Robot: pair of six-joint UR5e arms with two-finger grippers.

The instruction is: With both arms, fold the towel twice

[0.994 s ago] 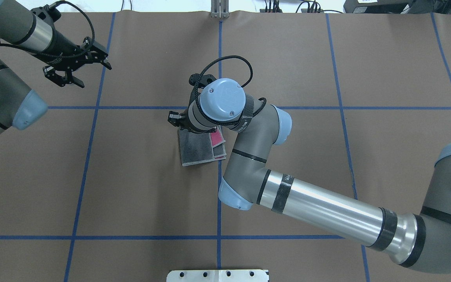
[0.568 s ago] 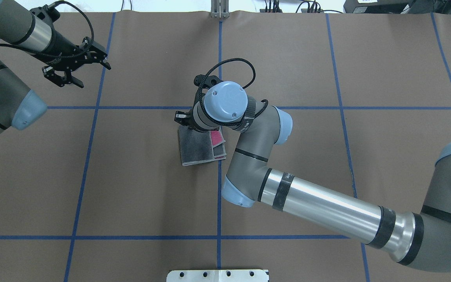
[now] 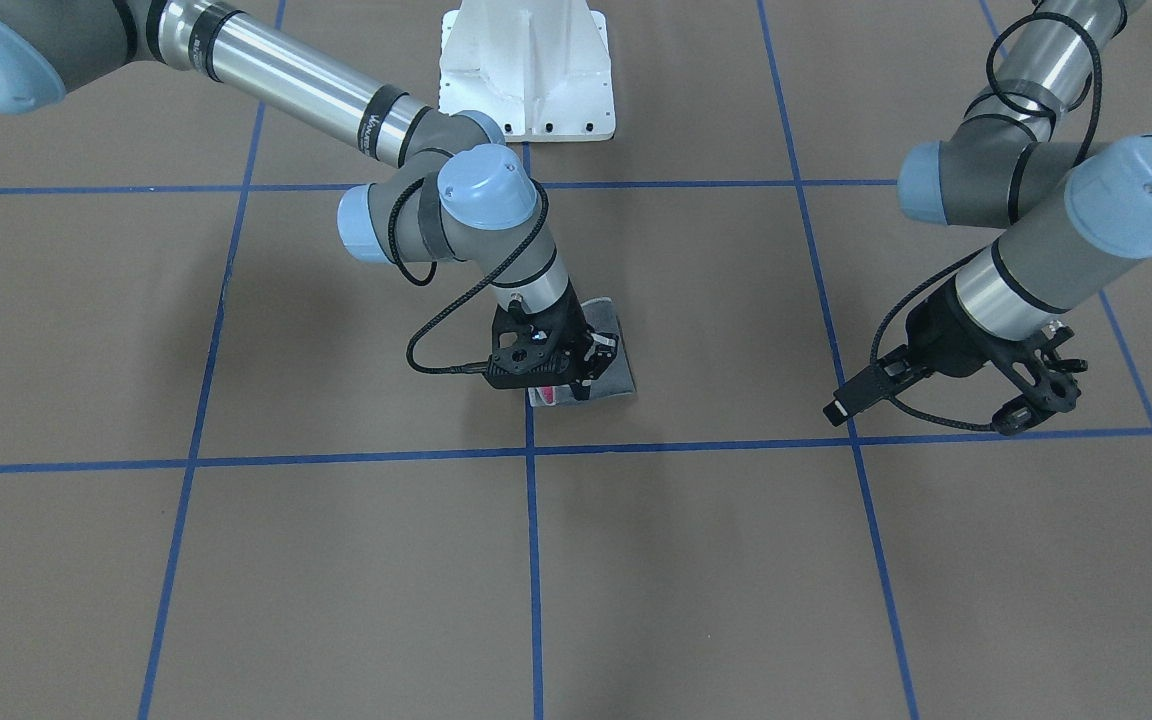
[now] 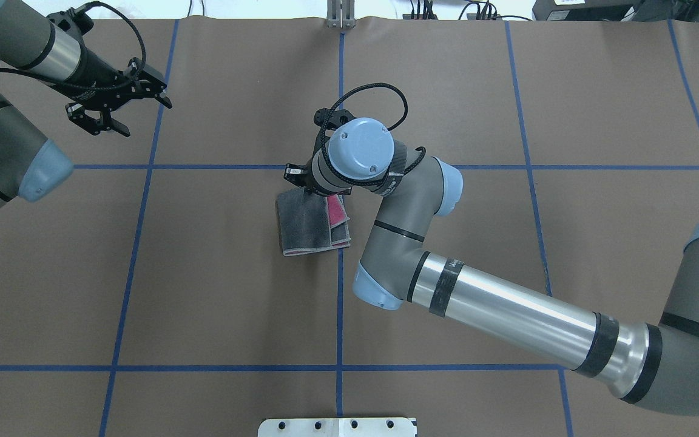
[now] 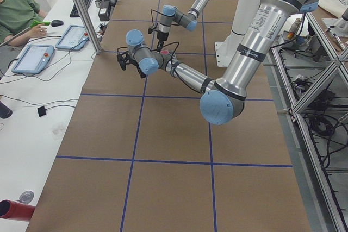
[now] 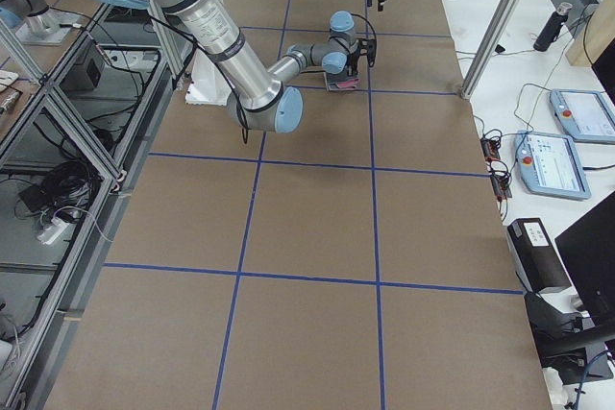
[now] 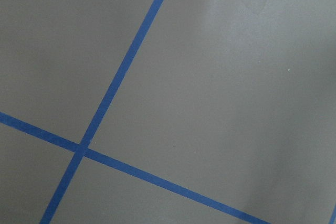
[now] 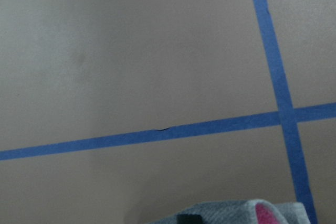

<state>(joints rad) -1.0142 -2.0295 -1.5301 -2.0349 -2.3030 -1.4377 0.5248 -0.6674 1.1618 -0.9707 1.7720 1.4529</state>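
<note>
The towel (image 4: 304, 224) lies flat on the desk (image 4: 204, 303), just on the robot's side of the blue tape cross (image 4: 341, 167) and slightly to the robot's left of it. It is a small grey packet with stacked edges and a strip of pink along the side nearest the cross, and that layering suggests both folds are already made. The right hand (image 3: 564, 378) hangs low over the towel's edge closest to the cross, wrist pointing nearly straight down, probably because a fold ends at that edge. Its fingers are shut at the towel's edge, apparently gripping cloth. The left hand (image 4: 143, 118) sits well away from the cross, towards the robot's left and the desk's far side. Its fingers are spread and hold nothing, and it is apparently placed there so the arms do not crowd each other.
</note>
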